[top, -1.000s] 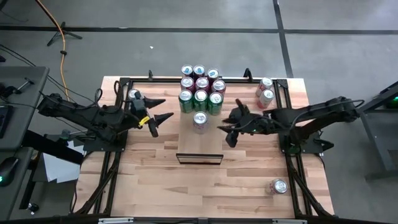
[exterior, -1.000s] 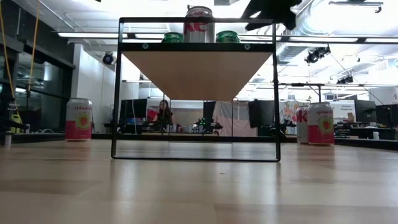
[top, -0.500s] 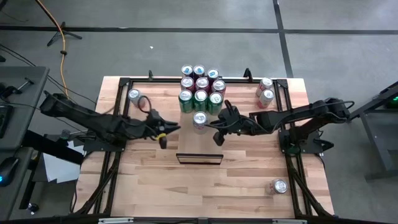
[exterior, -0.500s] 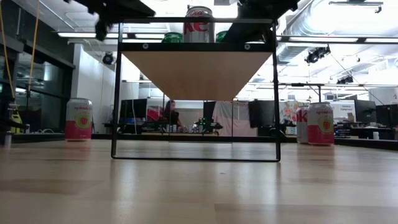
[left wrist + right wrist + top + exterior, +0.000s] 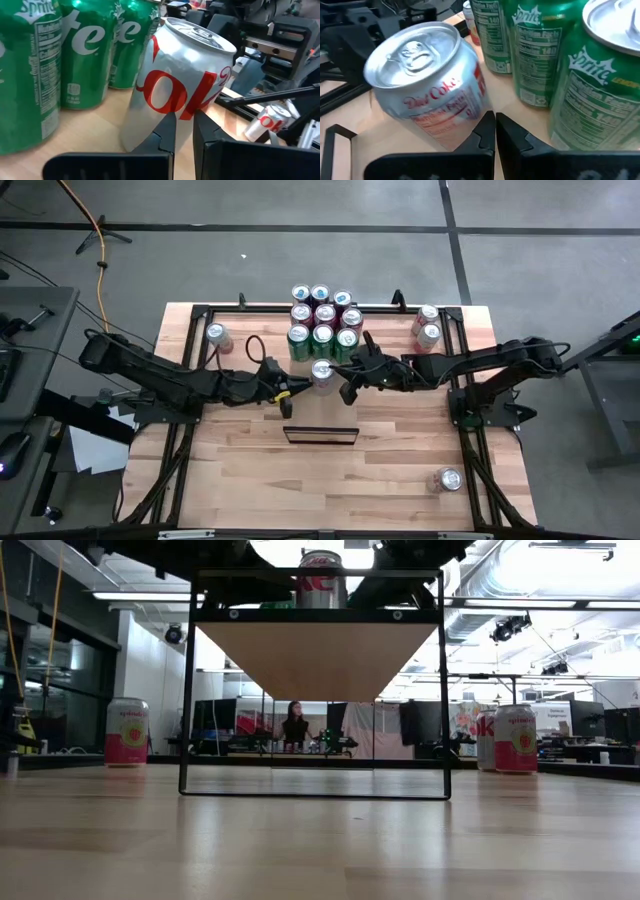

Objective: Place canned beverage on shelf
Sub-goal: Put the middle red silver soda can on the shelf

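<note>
I see a silver Diet Coke can point(image 5: 321, 370) standing on the pale wood shelf point(image 5: 320, 408), just in front of 3 green Sprite cans point(image 5: 322, 338). My left gripper point(image 5: 285, 389) is right beside the can on its left, with its fingers together and holding nothing. My right gripper point(image 5: 349, 379) is right beside the can on the other side, fingers together too. In the low view, 2 pink cans point(image 5: 126, 731) stand on the table point(image 5: 400, 450), with words too small to read.
</note>
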{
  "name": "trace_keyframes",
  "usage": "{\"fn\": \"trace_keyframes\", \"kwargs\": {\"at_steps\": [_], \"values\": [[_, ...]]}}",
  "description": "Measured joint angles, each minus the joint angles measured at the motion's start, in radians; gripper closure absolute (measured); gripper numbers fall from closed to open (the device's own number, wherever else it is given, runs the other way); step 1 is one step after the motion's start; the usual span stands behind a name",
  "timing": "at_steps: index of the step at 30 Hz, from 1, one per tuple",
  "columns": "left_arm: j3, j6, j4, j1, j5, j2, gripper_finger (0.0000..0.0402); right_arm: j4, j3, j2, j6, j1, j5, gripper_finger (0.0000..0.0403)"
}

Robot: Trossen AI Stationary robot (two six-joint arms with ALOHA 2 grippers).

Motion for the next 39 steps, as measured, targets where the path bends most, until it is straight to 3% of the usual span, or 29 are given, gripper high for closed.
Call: {"fn": "trace_keyframes", "kwargs": {"at_steps": [17, 27, 39], "values": [[0.000, 0.079, -0.020, 0.059, 0.032, -0.009, 0.0401, 0.012, 0.000, 0.000, 0.029, 0.000, -0.024, 0.0403], [0.001, 0.095, -0.125, 0.062, -0.013, -0.069, 0.0401, 0.012, 0.000, 0.000, 0.045, 0.028, -0.066, 0.0403], [0.001, 0.120, -0.147, 0.087, 0.014, -0.110, 0.0401, 0.004, 0.000, -0.001, 0.049, 0.037, -0.046, 0.0403]]}}
